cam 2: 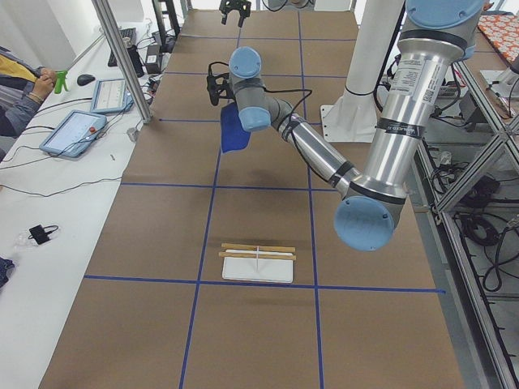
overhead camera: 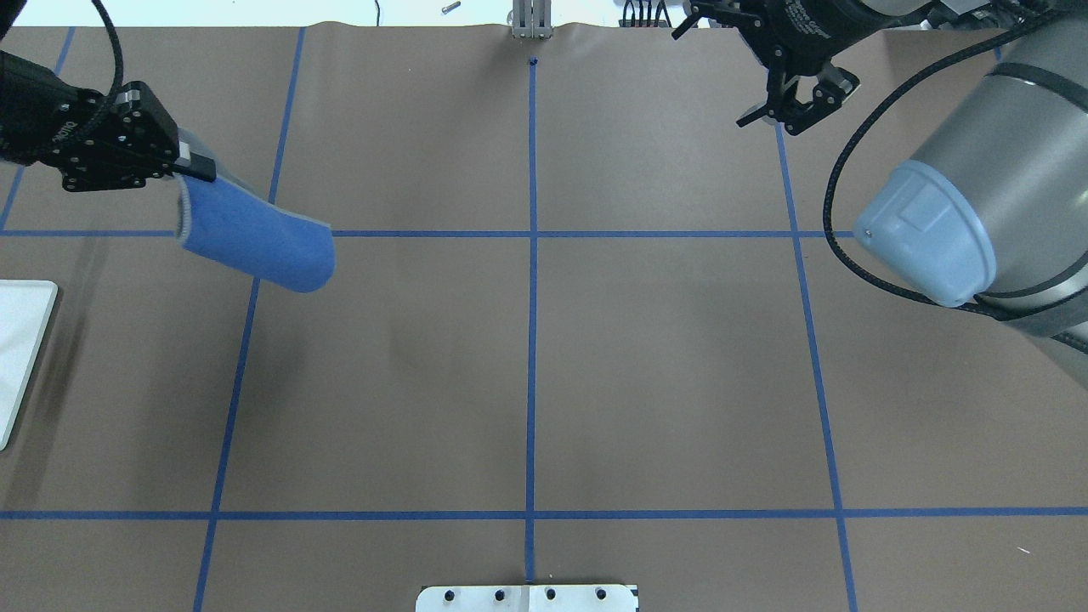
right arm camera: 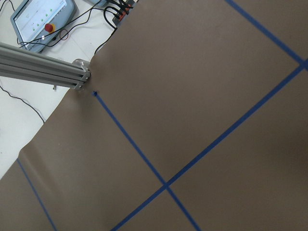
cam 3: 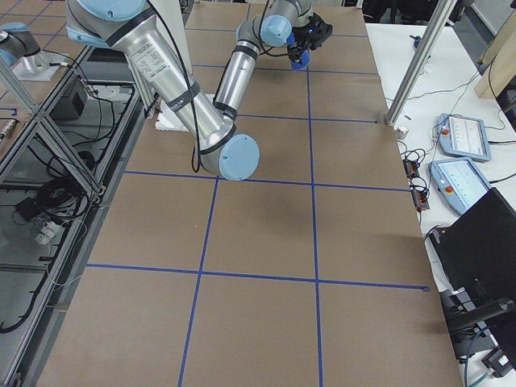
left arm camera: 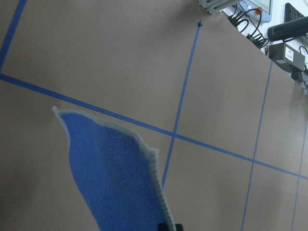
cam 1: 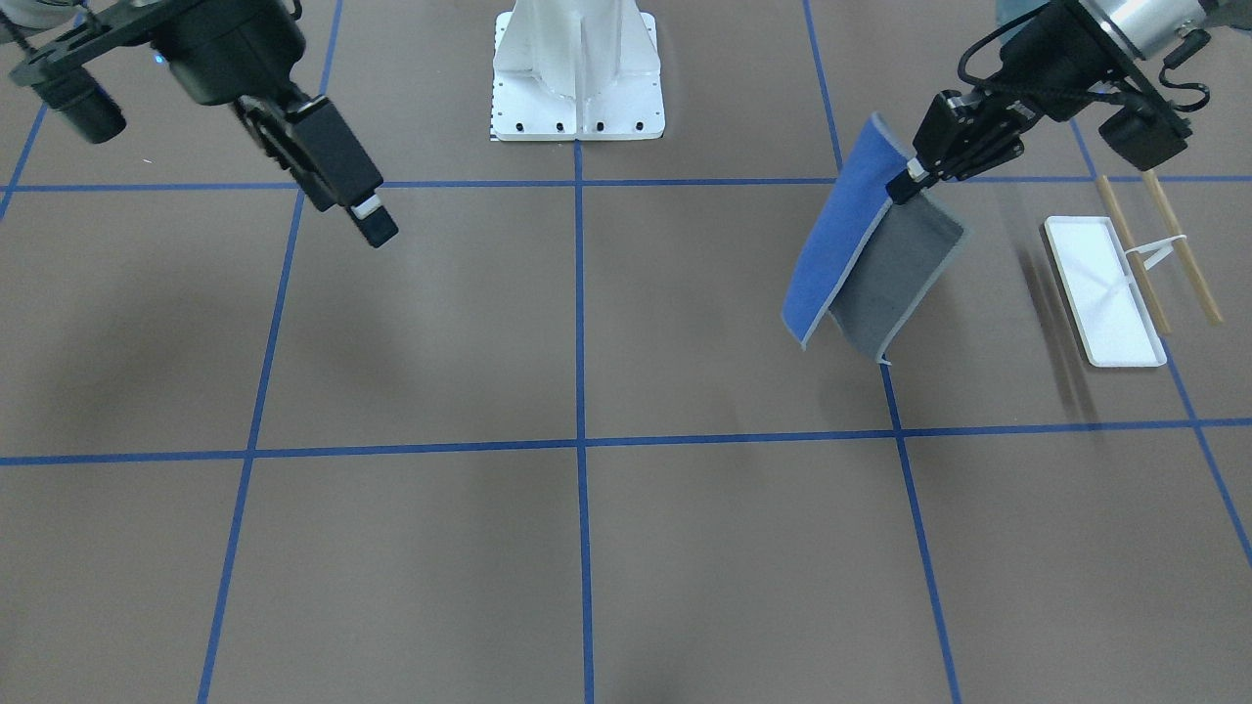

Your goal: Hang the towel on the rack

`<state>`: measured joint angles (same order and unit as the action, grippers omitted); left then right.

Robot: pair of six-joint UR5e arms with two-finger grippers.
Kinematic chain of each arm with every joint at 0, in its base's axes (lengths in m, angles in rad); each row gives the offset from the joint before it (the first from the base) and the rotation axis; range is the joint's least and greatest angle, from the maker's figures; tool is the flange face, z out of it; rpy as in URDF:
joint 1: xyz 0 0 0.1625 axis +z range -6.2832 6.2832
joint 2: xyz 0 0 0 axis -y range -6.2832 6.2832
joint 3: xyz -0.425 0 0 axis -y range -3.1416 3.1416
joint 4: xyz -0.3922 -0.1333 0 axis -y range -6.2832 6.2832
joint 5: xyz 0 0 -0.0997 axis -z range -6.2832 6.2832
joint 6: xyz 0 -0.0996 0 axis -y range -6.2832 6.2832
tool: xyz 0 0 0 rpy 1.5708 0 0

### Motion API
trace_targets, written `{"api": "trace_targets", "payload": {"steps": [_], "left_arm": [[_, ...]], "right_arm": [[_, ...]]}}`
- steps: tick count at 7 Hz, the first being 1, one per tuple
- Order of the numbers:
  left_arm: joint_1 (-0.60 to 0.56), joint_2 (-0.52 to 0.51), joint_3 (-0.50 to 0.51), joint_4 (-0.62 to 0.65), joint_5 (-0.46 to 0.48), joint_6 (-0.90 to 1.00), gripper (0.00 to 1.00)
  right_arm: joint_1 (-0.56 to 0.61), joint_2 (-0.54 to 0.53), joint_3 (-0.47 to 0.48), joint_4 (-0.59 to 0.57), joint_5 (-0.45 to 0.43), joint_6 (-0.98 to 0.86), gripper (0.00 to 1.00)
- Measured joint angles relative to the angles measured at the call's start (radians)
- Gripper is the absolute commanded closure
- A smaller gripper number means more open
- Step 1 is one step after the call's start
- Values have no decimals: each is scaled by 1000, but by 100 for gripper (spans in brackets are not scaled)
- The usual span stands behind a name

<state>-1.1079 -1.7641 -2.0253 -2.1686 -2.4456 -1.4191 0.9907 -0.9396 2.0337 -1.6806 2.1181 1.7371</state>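
Above the table just beside the rack point(cam 1: 1105, 293), left gripper point(cam 1: 905, 186) is clamped on the towel point(cam 1: 841, 244), which hangs clear of the rods. Right gripper point(overhead camera: 769, 127) hovers well apart, fingers spread.

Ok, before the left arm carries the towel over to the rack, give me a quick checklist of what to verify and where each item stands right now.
1. Grip: left end effector shut on the towel at its top edge: ok.
2. Lift: towel hanging free of the table: ok, by the look of it.
3. Target: rack upright, both rods bare: ok.
4. Placement: towel over the rods: not ok; it hangs beside the rack, apart from it.
5. Height: towel's lower edge above the rods: cannot tell.
6. Path: right end effector open, far across the table: ok.
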Motion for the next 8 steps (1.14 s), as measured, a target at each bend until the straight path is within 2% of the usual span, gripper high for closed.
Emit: {"api": "trace_targets", "payload": {"steps": [2,4,8], "left_arm": [[-72,195,-21,-34,-41,253,100],[-151,333,28,-104,-104,446,100],[-338,390,238,-129,-221,816,100]], "right_arm": [[70,-145,21,-2,6,-343,0],[103,-244,28,0,16,-520,0],[118,-283,27,-2,16,-608,0]]}}
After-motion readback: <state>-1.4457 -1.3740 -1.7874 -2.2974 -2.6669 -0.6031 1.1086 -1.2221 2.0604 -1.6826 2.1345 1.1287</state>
